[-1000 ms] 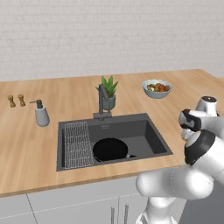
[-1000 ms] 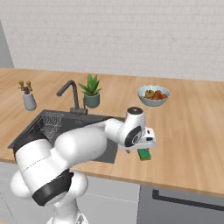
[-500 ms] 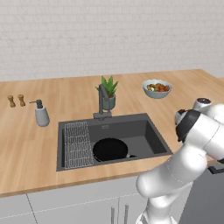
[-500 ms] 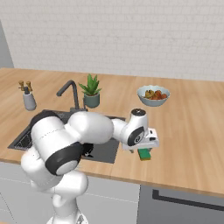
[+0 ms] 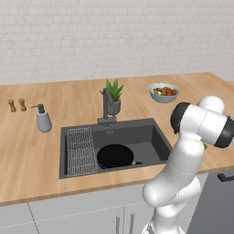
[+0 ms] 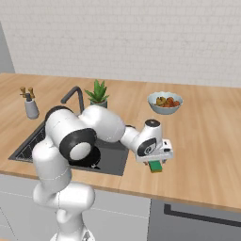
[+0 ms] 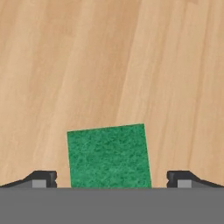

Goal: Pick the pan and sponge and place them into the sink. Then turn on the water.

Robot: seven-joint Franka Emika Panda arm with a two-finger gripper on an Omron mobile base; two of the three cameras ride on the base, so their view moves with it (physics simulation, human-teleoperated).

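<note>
The green sponge (image 7: 108, 155) lies flat on the wooden counter, to the right of the sink (image 5: 137, 135). My gripper (image 7: 110, 179) hangs open just above it, with one fingertip on each side and neither touching it. From the right base view, the gripper (image 6: 157, 156) points down over the sponge (image 6: 155, 166), close to the counter's front edge. The black pan (image 5: 115, 156) rests on the sink floor, its handle pointing right. The dark faucet (image 5: 107, 106) stands behind the basin, with no water running.
A wire rack (image 5: 81, 151) fills the sink's left part. A potted plant (image 5: 113, 97) is behind the faucet, and a fruit bowl (image 5: 163, 91) stands at the back right. A soap dispenser (image 5: 43, 119) and two shakers (image 5: 16, 105) are on the left.
The arm has swung forward and the hand has come down closer over the sponge. Its jaws have stayed wide. Sponge and pan have not moved.
</note>
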